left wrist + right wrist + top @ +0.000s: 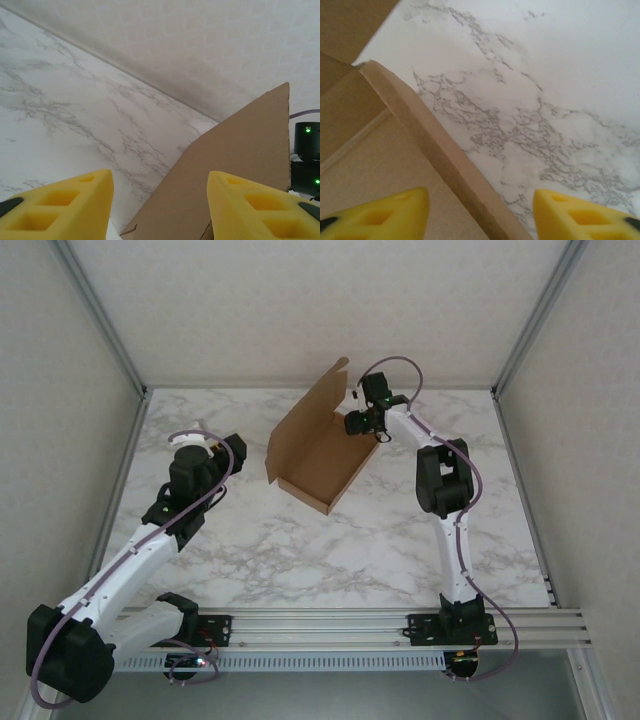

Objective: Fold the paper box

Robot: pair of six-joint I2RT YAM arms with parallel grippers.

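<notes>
The plain brown cardboard die-cut box is set half-formed mid-way back on the white marbled surface. Its side wall is straddled by the right pincer, fingers apart, seemingly to be pinched upright. The left pincer is held apart, empty, beside the box.

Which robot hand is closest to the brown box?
The right gripper: it straddles one wall of the paper box, while the left gripper sits well apart from it.
</notes>
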